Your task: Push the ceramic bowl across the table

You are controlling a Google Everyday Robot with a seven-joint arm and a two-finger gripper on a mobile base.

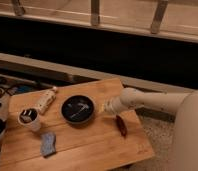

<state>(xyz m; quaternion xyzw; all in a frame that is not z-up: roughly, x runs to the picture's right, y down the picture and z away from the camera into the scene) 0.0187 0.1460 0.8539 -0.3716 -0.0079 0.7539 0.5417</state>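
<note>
Five things lie on the table (pixel 92 146) as I see it: the bowl (pixel 78 108), a white cup (pixel 29 119), a pale bottle (pixel 46 100), a blue cloth (pixel 48 144) and a dark red item (pixel 121 125).

The bowl sits upright about midway between the left and right edges, somewhat closer to the far edge than to the near one. Its black inside shows a few pale glints.

My gripper (pixel 106 107) is just beside the bowl's right rim, on the side facing the right edge and low over the wood. It is so near the rim that I cannot say whether it touches the bowl. I also cannot tell whether the gripper is spread or closed. The arm (pixel 152 101) comes in from beyond the right edge, running roughly level across that side of the table toward the bowl.

The red item lies flat on the wood just nearside of the gripper, between the bowl and the right edge and apart from the bowl. The bottle lies on its side toward the far-left corner, slanted, well clear of the bowl's left rim. The cup stands near the left edge with something dark inside it. The cloth lies toward the near-left corner, nearside of the cup. Near the near-right corner I can make out a small dark mark (pixel 142 147) on the wood.
</note>
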